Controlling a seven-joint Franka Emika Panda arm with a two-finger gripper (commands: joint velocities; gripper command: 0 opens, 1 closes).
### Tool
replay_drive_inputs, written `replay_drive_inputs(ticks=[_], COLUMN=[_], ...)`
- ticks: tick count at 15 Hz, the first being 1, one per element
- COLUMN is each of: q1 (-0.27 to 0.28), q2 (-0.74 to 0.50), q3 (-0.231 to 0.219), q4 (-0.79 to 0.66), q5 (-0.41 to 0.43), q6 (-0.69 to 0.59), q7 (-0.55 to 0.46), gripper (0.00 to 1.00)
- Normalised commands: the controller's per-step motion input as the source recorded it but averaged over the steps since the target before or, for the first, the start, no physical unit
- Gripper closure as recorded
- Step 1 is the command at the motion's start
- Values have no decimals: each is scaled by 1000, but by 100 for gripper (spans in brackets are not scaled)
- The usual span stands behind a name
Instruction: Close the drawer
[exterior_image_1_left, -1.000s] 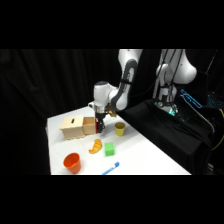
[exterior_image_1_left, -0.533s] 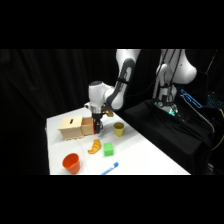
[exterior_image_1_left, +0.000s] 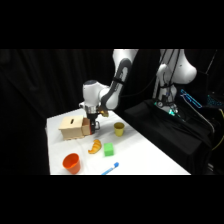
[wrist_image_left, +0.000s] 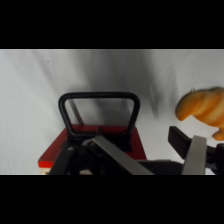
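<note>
Drawer (exterior_image_1_left: 86, 127): light, rigid wood | push flat front beside wire handle (wrist_image_left: 98, 112) | gripper (exterior_image_1_left: 93, 124): 1, jaws open

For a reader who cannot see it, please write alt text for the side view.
A white arm holds its claw at the drawer front of a pale box on a white table. Nearby: yellow cup, orange cup, green block.
</note>
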Motion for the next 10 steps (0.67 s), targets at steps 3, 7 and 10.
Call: replay_drive_inputs(ticks=[3,7,10], q1=[-46,-36,-50], q2=[155,139,146], q3=[4,6,19], q4=[399,398,385], q5=[-62,-76,-72], q6=[-166,-190,-197], q7=[-108,-101,-108], gripper=[0,0,0])
